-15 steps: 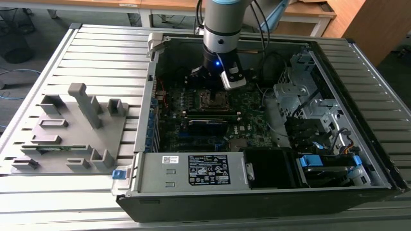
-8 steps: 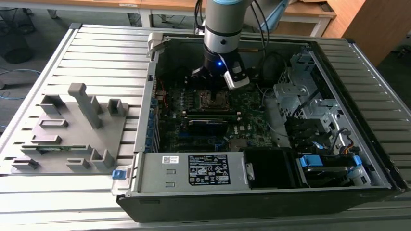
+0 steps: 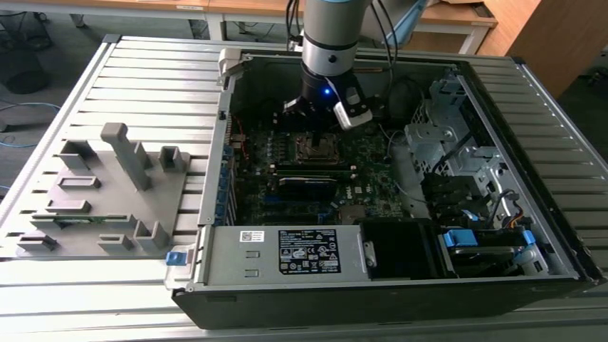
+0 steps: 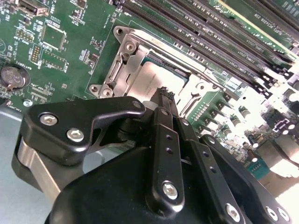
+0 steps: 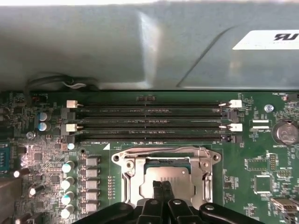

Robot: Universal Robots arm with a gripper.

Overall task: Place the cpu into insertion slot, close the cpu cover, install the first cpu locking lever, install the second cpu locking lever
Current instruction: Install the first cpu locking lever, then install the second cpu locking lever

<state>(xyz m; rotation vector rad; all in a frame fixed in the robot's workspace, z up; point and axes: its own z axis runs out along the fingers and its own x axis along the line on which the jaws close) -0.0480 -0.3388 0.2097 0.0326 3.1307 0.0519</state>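
Inside the open computer case, the insertion slot (image 3: 318, 147) sits in the middle of the green motherboard, and my gripper (image 3: 315, 120) hangs just above its far edge. In both wrist views the cpu (image 5: 181, 179) (image 4: 149, 79) lies flat in the slot, its dull grey top showing. The silvery cpu cover (image 5: 132, 182) (image 4: 125, 70) lies down around it as a frame. My gripper (image 5: 161, 185) (image 4: 163, 93) is shut, its two black fingers pressed together with nothing between them. The tips are over the cpu's top; I cannot tell whether they touch it.
Long black memory slots (image 5: 149, 123) run beside the socket. A row of capacitors (image 5: 67, 182) and a coin battery (image 5: 285, 132) flank it. The power supply (image 3: 309, 249) fills the case's near side, and a drive cage (image 3: 446, 142) stands on the exterior view's right. A grey fixture tray (image 3: 105, 192) lies outside the case.
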